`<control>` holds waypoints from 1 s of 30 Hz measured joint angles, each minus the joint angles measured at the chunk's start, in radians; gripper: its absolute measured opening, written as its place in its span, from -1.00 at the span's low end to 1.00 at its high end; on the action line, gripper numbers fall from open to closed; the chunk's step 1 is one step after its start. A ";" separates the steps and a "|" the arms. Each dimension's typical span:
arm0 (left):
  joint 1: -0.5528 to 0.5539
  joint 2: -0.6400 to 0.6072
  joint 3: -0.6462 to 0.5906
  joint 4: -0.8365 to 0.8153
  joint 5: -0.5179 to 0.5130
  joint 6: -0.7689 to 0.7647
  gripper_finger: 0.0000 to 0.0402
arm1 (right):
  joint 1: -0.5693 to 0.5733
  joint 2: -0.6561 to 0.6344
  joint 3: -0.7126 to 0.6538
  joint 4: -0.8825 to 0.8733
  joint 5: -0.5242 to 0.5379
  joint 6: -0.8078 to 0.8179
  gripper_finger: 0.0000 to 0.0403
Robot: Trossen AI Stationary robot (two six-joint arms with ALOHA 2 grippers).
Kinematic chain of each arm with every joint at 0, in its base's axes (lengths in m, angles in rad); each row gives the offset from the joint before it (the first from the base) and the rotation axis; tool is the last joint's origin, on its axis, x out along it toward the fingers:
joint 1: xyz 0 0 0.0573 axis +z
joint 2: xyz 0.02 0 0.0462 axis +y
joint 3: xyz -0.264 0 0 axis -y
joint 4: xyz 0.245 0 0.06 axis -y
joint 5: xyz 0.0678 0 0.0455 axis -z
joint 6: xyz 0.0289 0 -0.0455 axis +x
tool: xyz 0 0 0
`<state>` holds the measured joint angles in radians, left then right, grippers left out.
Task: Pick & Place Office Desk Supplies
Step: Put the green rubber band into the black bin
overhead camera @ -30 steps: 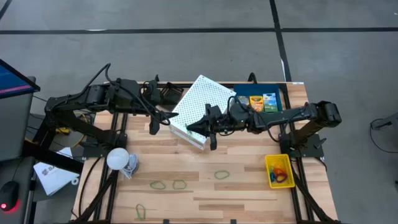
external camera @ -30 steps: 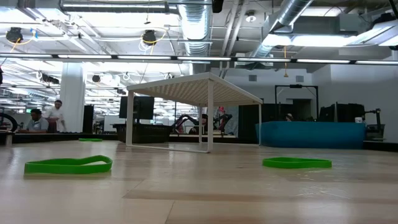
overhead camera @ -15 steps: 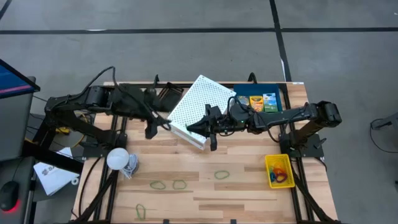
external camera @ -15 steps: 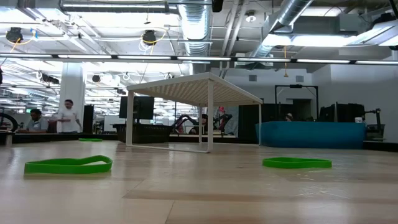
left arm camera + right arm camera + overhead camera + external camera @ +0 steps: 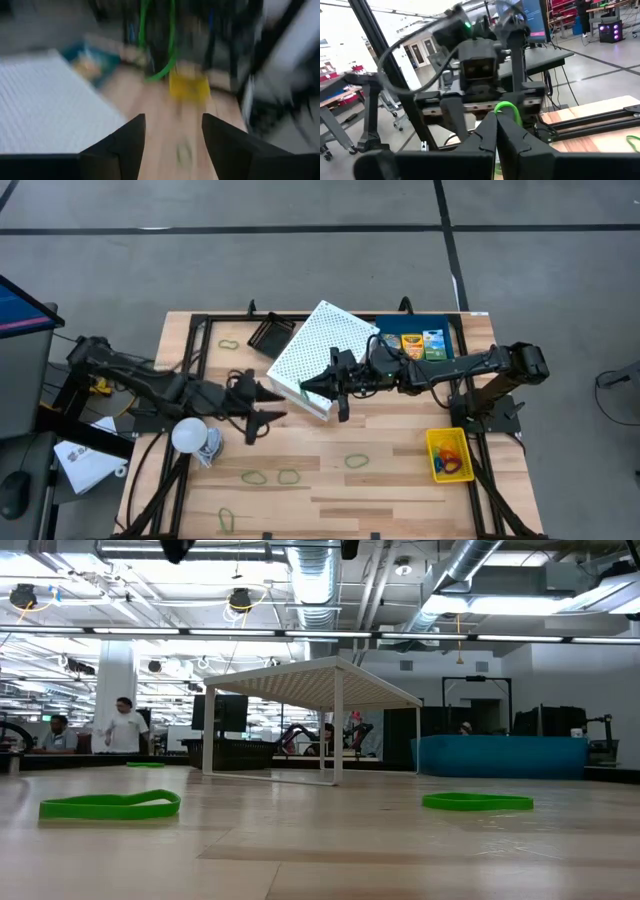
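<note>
Our right gripper [image 5: 496, 118] is pressed fully together over the middle of the table, beside the white perforated metal stand [image 5: 322, 350], and the thin green rubber-band loop [image 5: 508, 108] stands out at its fingertips, so we judge that it is pinched there. Our left gripper [image 5: 258, 418] is nearer the front left of the table, close to the white round bulb-like object [image 5: 189, 433]; its two fingers are wide apart and nothing is between them. More green loops lie flat on the wooden table [image 5: 400, 490], for example one near the front middle [image 5: 357, 462] and two side by side [image 5: 271, 476], all well apart from the small yellow mesh tray [image 5: 447, 442] at the right. We think that such a band is very light, soft and stretchy. It has no stiff part, so it will fold and hang when we lift it, and it may slip out or snap away if we pull it. It lies almost level with the wood, therefore we should bring the fingertips down across one strand of the loop and close completely, not try to take the whole ring. It is not fragile, so a firm pinch is no danger.
</note>
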<state>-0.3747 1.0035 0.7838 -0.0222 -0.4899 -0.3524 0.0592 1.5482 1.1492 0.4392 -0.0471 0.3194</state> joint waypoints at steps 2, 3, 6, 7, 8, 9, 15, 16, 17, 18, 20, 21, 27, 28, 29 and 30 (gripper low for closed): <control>0.016 -0.016 -0.089 0.197 -0.020 0.078 -0.05 | 0.005 -0.004 0.000 0.002 0.000 0.002 -1.00; 0.031 -0.017 -0.114 0.257 -0.020 0.104 -0.05 | 0.005 -0.007 0.000 0.005 0.000 0.003 -1.00; 0.076 -0.015 -0.148 0.309 0.007 0.109 -0.05 | 0.007 -0.009 0.001 0.011 0.000 0.007 -1.00; 0.085 -0.011 -0.148 0.314 0.020 0.110 -0.05 | 0.008 -0.009 0.001 0.007 0.000 0.010 -1.00; 0.092 -0.009 -0.146 0.324 0.029 0.111 -0.05 | 0.010 -0.011 0.001 0.005 0.000 0.011 -1.00; 0.102 -0.009 -0.147 0.334 0.037 0.118 -0.05 | 0.013 -0.014 0.001 0.005 0.000 0.011 -1.00; 0.141 -0.008 -0.146 0.398 0.086 0.162 -0.05 | 0.013 -0.016 0.001 -0.005 0.000 0.013 -1.00; 0.150 -0.008 -0.146 0.399 0.097 0.162 -0.05 | 0.012 -0.016 0.001 -0.004 0.000 0.013 -1.00; 0.157 -0.008 -0.146 0.404 0.110 0.162 -0.05 | 0.012 -0.016 0.001 -0.004 0.000 0.013 -1.00; 0.165 -0.008 -0.146 0.412 0.125 0.162 -0.05 | 0.013 -0.016 0.001 -0.005 0.000 0.013 -1.00; 0.179 0.000 -0.146 0.439 0.143 0.162 -0.05 | 0.013 -0.016 0.001 -0.007 0.000 0.013 -1.00; 0.188 0.009 -0.144 0.453 0.156 0.162 -0.05 | 0.013 -0.016 0.001 -0.006 0.000 0.013 -1.00; 0.226 0.116 -0.067 0.471 0.257 0.162 -0.05 | 0.013 -0.016 0.001 -0.010 0.000 0.013 -1.00; 0.226 0.143 -0.051 0.471 0.260 0.163 -0.05 | 0.013 -0.016 0.001 -0.013 0.000 0.013 -1.00; 0.226 0.165 -0.036 0.471 0.261 0.165 -0.05 | 0.013 -0.016 0.001 -0.013 0.000 0.013 -1.00; 0.226 0.181 -0.024 0.467 0.261 0.169 -0.05 | 0.013 -0.016 0.001 -0.013 0.000 0.013 -1.00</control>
<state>-0.1490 1.1849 0.7603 0.4452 -0.2287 -0.1839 0.0719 1.5322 1.1500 0.4259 -0.0471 0.3325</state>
